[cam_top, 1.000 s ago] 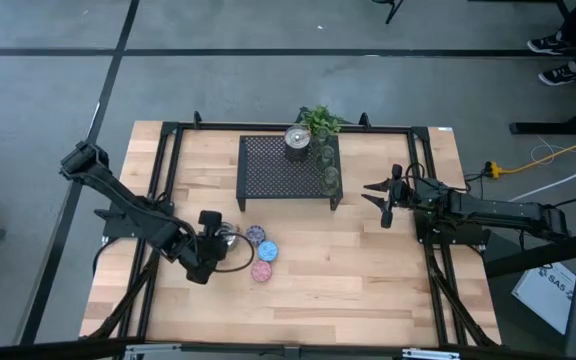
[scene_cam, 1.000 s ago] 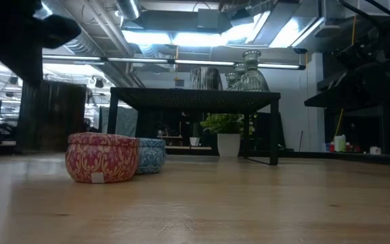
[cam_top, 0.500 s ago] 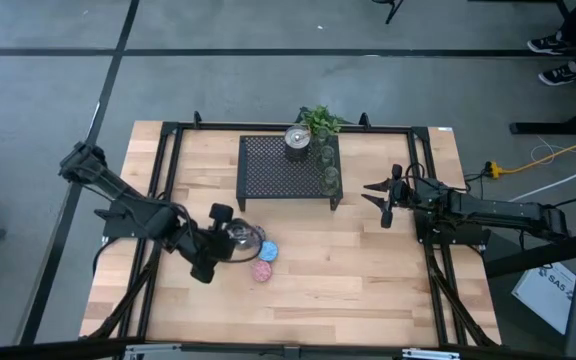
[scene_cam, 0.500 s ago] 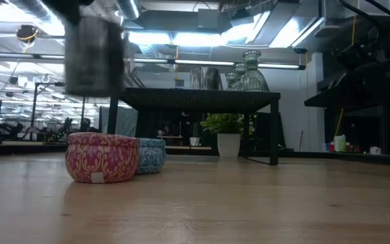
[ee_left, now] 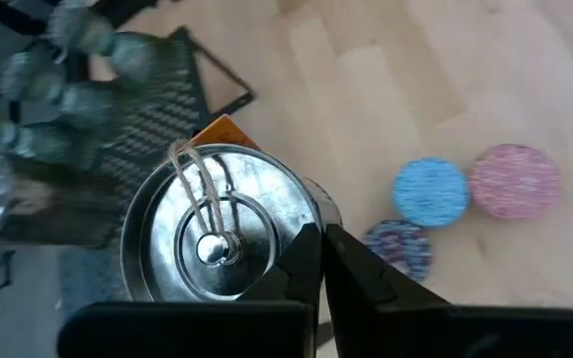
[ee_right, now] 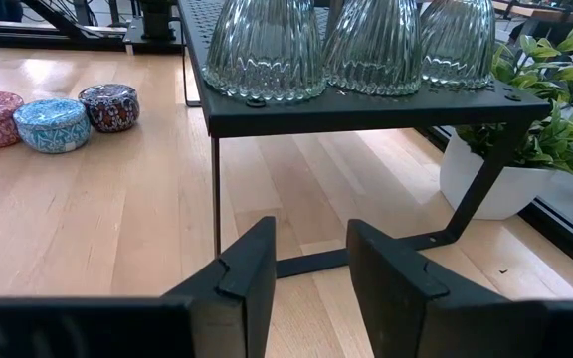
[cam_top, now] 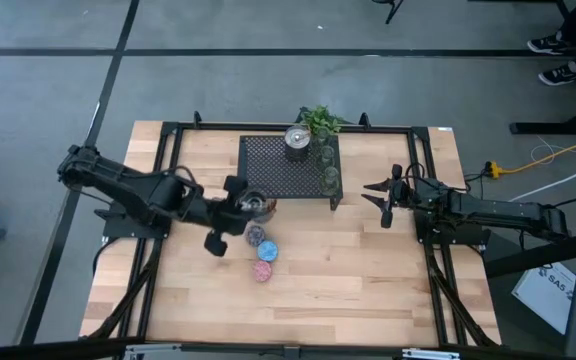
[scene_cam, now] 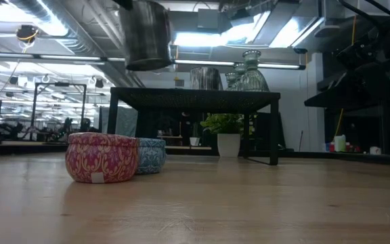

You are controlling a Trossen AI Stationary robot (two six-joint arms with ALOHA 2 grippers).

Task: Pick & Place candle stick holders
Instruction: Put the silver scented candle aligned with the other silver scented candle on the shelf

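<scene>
My left gripper (cam_top: 245,208) is shut on a shiny silver candle stick holder (cam_top: 258,206), held in the air just in front of the black mesh rack (cam_top: 278,170); the low view shows this holder (scene_cam: 145,34) high above the table. Pink (cam_top: 262,271), blue (cam_top: 266,251) and purple (cam_top: 255,234) holders rest on their bases on the table. Another silver holder (cam_top: 297,138) and glassy cups (cam_top: 328,168) stand on the rack. My right gripper (cam_top: 380,200) waits open at the rack's right end. My left gripper pinches the silver holder's rim (ee_left: 304,214) on one side between its two fingers (ee_left: 351,268), which slant down from the table's left. The holder is lifted clear, lidded side up and slightly tilted (scene_cam: 145,34); a round knob stands in the lid's middle (ee_left: 212,249).
A small green plant (cam_top: 320,120) in a white pot stands behind the rack at the far edge. A black metal frame (cam_top: 168,130) borders the wooden table. Bare wood lies toward the near edge and right of the coloured holders.
My left gripper has risen and swung from beside the coloured holders toward the far edge and the rack, rolling its wrist. The silver holder has come up off the table with it and now hangs high in front of the rack.
</scene>
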